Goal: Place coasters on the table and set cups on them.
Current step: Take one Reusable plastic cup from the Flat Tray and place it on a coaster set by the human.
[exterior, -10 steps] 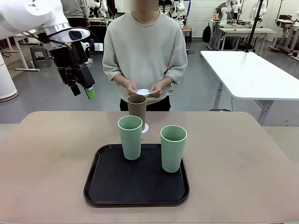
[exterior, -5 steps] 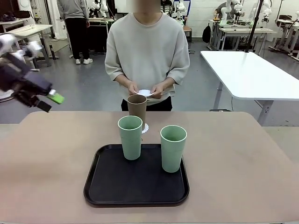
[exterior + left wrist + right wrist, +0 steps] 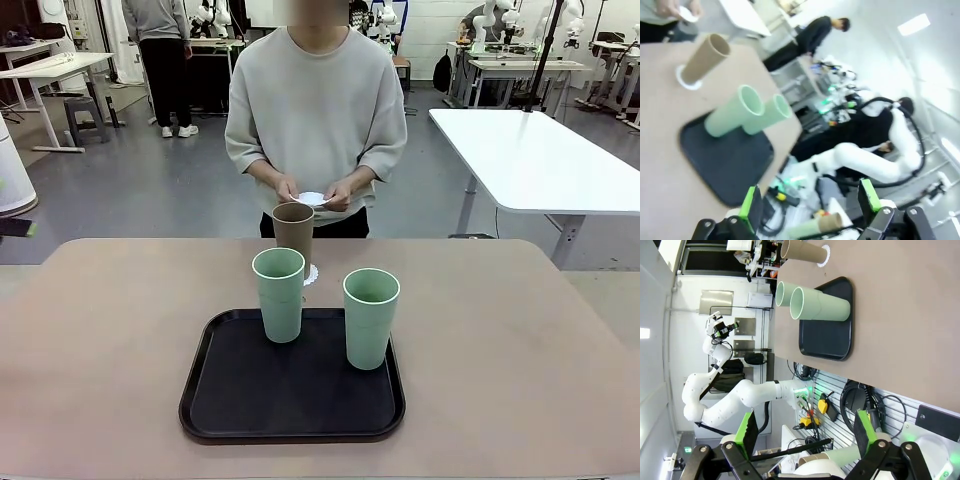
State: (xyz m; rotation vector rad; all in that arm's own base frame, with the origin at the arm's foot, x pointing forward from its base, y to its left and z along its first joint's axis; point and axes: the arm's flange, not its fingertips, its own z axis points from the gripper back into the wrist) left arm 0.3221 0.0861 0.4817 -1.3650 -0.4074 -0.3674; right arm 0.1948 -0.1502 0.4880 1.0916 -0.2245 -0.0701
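The brown cup [image 3: 293, 238] stands on a white lacy coaster [image 3: 311, 274] on the beige table [image 3: 500, 340], just beyond the black tray [image 3: 290, 400]. Two mint cups [image 3: 279, 293] [image 3: 370, 317] stand upright on the tray. The person holds more white coasters [image 3: 311, 198] in both hands above the brown cup. My left gripper [image 3: 810, 200] is open and holds nothing, well off to the side of the brown cup [image 3: 705, 59] and the mint cups [image 3: 735, 117]. My right gripper [image 3: 806, 429] is open too, far back from the tray [image 3: 827, 335] and the brown cup [image 3: 802, 249].
A blurred dark and green bit of my left gripper [image 3: 15, 228] shows at the left edge of the front view. A white-topped table [image 3: 540, 150] stands at the right, behind. Bare tabletop lies on both sides of the tray.
My left arm has swung from above the table's far left out past the left edge of the front view. The cups, the tray and the person's hands have stayed in place.
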